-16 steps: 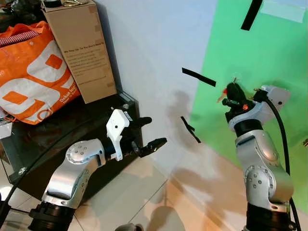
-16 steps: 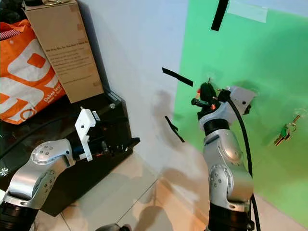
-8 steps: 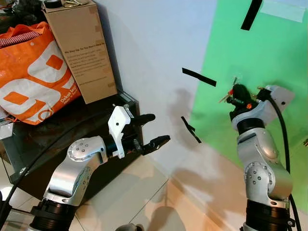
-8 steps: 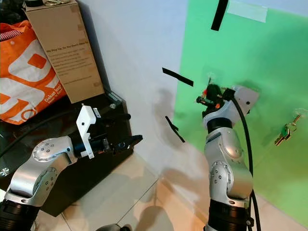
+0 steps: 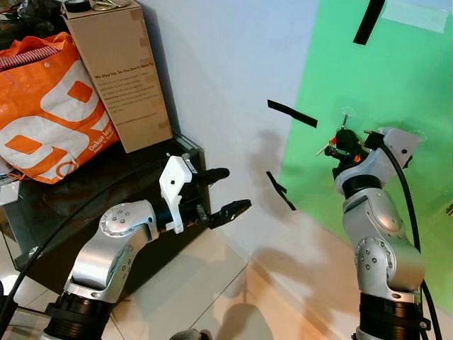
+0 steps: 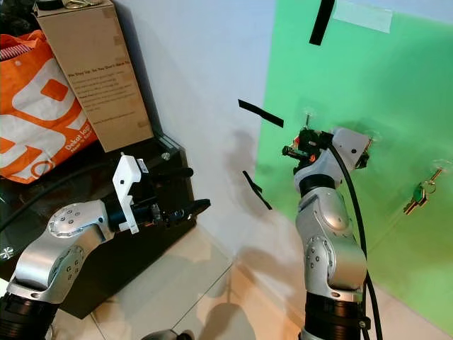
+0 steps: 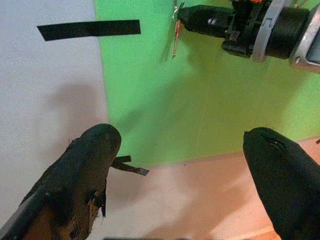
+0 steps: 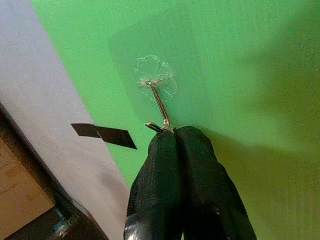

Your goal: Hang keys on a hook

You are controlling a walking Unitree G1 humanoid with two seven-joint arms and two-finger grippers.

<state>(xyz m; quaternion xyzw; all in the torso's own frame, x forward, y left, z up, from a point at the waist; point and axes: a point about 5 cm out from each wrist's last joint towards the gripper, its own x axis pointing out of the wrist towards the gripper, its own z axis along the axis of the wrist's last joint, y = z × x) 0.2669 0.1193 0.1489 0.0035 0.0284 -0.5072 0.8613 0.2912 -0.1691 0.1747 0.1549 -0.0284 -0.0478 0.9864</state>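
Green sheeting [image 5: 368, 78] on the far wall, bearing a clear stick-on hook [image 8: 159, 102] with a thin metal prong. Pressed close up under that prong: right claw [image 8: 176, 134], fingers squeezed together with no gap between them. Pinched at its tip, a small key [image 7: 175, 35] with a reddish head, dangling free just short of the sheeting; ring hidden behind the fingers. Off to the left and nearer: left claw [image 5: 232, 190], spread wide, holding nothing, hovering in front of a dark cabinet [image 5: 85, 205]. Further right on the same sheeting, another bunch of keys [image 6: 420, 190] already hanging. Looks like the hanging step itself, near the end of the job: fingertips touching or just beside the upturned end of the prong, cannot tell which. Next, most likely: raise the ring over the prong's end, ease in toward the wall, lower until caught, then let go and back away. Calls for fine aim with the ring out of sight, and a light touch to avoid tugging the sticky pad loose.
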